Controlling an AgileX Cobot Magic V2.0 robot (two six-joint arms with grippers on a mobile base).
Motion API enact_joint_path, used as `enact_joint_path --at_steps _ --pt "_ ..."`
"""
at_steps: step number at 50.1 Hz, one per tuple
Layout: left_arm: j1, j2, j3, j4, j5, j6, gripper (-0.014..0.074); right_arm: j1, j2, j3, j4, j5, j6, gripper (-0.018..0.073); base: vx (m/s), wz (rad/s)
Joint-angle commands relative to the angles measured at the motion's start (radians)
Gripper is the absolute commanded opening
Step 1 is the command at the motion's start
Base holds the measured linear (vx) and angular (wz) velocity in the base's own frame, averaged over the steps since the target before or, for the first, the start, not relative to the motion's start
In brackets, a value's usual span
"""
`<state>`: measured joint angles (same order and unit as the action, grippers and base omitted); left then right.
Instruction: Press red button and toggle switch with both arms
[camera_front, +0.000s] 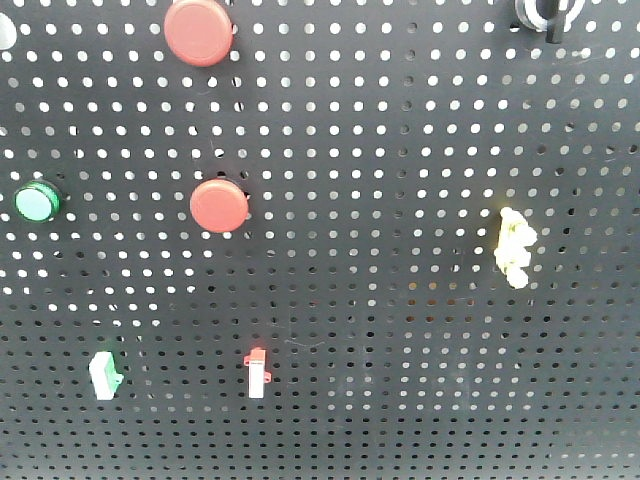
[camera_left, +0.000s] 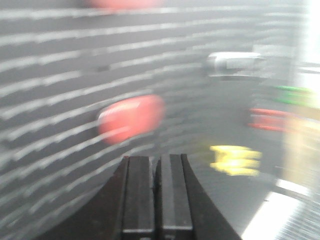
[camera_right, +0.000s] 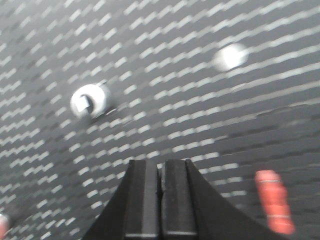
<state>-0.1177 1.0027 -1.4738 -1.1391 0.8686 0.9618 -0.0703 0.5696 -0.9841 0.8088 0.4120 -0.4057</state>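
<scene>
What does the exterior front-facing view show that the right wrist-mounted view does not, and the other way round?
Only front: the green round button and the yellow clip. Only right wrist: the right gripper, fingers closed together. Both: the perforated black board and the toggle switch, cut off at the front view's top edge. The wrist view's red shapes are too blurred to name.

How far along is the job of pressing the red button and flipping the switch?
Nothing looks done yet: no hand touches the large red button or the switch. Under way: both hands are shut and short of the board, the left hand facing a blurred red button, the right hand facing the switch. Left: both presses.
</scene>
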Motion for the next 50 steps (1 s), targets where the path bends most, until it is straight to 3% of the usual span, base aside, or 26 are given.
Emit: enact_joint_path --at_steps 1,8,17,23,50 --pt "-0.023 0.049 -0.085 -0.043 -0.042 0.013 0.0001 -0.003 0.038 -0.029 0.149 -0.029 -0.124 -0.0003 0.00 0.00" --pt "-0.076 0.131 -0.185 0.073 -0.042 -0.035 0.0001 -0.003 0.082 -0.029 0.303 0.020 -0.292 -0.0003 0.00 0.00" --pt "-0.157 0.223 -0.252 0.078 -0.022 -0.046 0.0001 -0.003 0.114 -0.029 0.408 0.044 -0.428 -0.0003 0.00 0.00" --pt "-0.186 0.259 -0.256 0.084 -0.041 -0.046 0.0001 -0.003 0.114 -0.029 0.418 0.043 -0.453 -0.0003 0.00 0.00" --pt "-0.186 0.314 -0.256 0.083 -0.198 -0.037 0.0001 -0.003 0.114 -0.029 0.403 0.016 -0.455 -0.0003 0.00 0.00"
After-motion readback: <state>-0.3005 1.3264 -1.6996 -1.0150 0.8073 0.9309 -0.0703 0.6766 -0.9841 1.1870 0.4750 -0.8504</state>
